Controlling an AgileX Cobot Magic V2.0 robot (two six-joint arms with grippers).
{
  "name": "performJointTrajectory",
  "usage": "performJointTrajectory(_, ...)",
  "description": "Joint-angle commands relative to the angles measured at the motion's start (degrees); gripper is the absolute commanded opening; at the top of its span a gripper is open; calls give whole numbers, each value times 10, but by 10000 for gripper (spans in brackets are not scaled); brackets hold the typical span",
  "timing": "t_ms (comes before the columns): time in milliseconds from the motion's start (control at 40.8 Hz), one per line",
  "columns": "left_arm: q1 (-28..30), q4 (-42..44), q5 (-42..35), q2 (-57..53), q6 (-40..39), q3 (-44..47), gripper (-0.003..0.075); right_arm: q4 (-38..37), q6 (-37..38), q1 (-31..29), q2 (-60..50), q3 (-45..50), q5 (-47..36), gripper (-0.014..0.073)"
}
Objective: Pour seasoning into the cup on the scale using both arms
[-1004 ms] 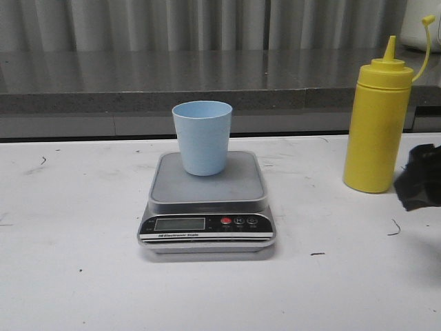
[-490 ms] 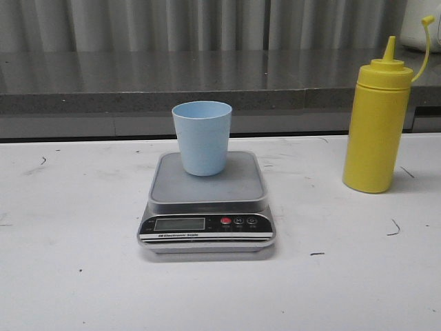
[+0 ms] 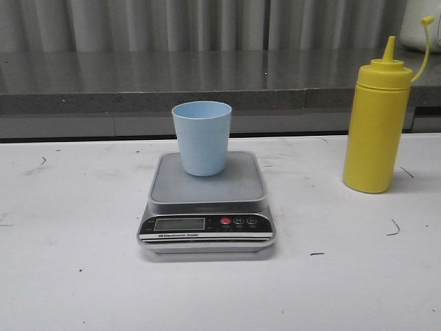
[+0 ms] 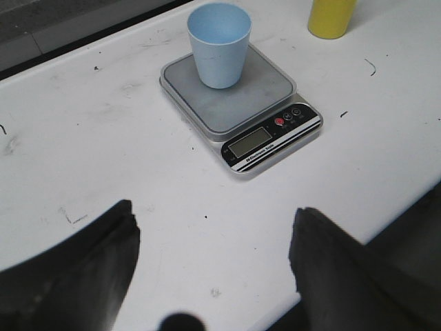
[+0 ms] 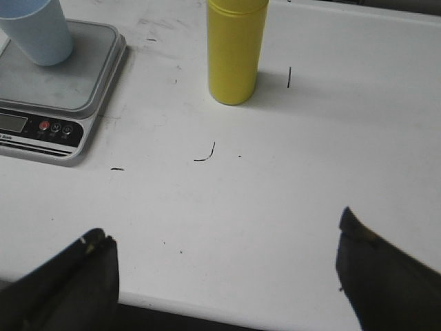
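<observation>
I am holding both end effectors, left point(image 4: 213, 269) and right point(image 5: 224, 276), spread wide apart over the table point(image 3: 69, 276), gripping nothing. The cup point(image 3: 202, 137) is standing upright on the scale point(image 3: 207, 200) at frame centre (display blank-looking); the bottle point(image 3: 377, 124) is standing right of it, well apart.

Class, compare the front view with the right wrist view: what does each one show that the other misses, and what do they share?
Only the front view shows the seasoning bottle's nozzle cap, its strap and the grey ledge behind. Only the right wrist view shows the right gripper, open and holding nothing, back near the table's edge. Both show the seasoning bottle upright on the table, and the cup on the scale.
</observation>
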Motion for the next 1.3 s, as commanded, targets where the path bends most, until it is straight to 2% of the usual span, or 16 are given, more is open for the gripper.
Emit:
performJointTrajectory(0, -4, -4, -41, 2, -3, -15, 461, 3, -7, 2, -11, -18, -32, 654)
performJointTrajectory(490, -4, -4, -41, 2, -3, -15, 461, 3, -7, 2, -62, -17, -82, 654)
performJointTrajectory(857, -4, -4, -41, 2, -3, -15, 461, 3, -7, 2, -67, -17, -82, 636)
performJointTrajectory(955, -4, -4, -41, 2, -3, -15, 461, 3, -7, 2, -67, -17, -82, 561)
performJointTrajectory(1004, -4, -4, -41, 2, -3, -15, 461, 3, -7, 2, -67, -17, -82, 496)
performJointTrajectory(1151, -4, -4, -41, 2, -3, -15, 454, 3, -7, 2, -67, -12, -81, 239)
performJointTrajectory(1273, -4, -4, -41, 2, -3, -15, 353, 3, -7, 2, -67, -10, -81, 52)
